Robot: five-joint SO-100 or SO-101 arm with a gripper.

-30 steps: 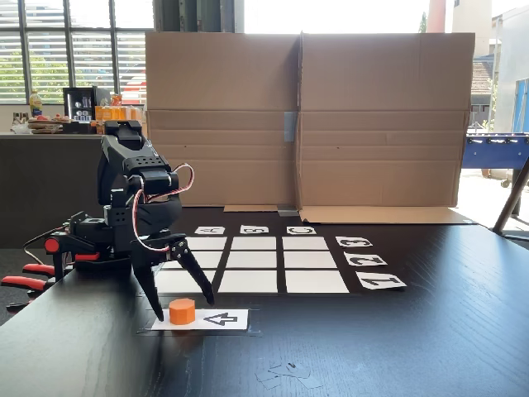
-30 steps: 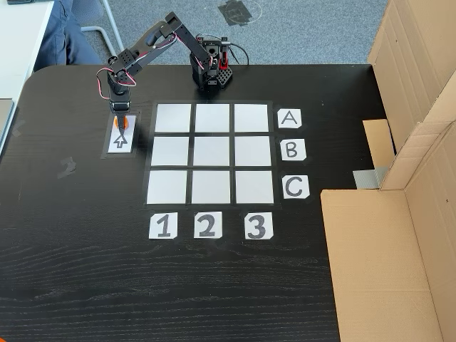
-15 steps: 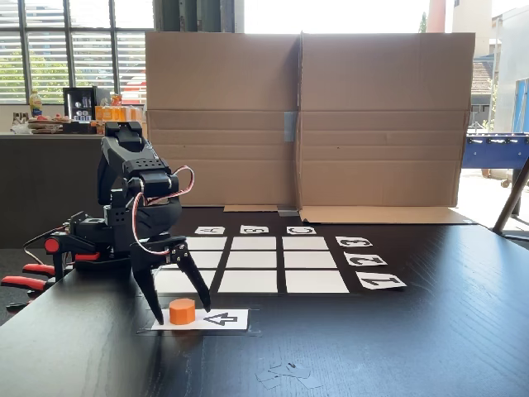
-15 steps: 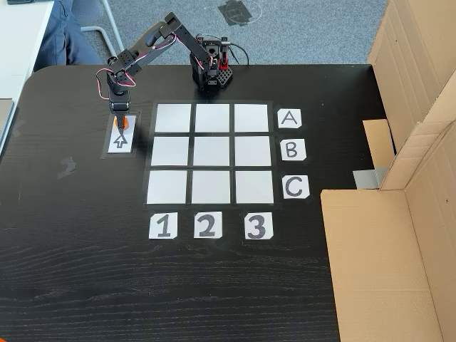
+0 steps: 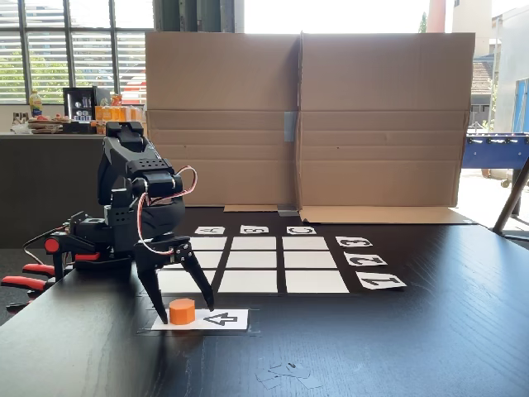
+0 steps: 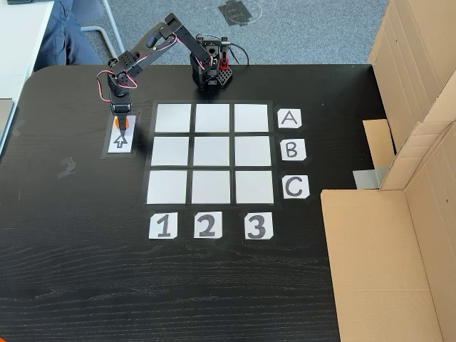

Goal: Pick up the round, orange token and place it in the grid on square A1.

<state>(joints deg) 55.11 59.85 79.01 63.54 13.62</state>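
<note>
While the end effector (image 5: 183, 312) straddles the orange token (image 5: 182, 311) with its fingers spread and unclenched, we should centre, clench squarely, then lift straight toward square A1 (image 6: 173, 118).

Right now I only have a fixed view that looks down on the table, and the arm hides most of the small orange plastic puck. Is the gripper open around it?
Observer: Yes. In a fixed view from table height, the gripper is open, with one finger on each side of the small orange plastic puck.
Operator: Puck lifted yet?
Observer: No. It sits flat on the white paper strip with a black arrow, and the arrow points at it.
Operator: Fingers low enough?
Observer: The fingertips reach down to about the strip's level. I cannot tell whether they touch the puck.
</note>
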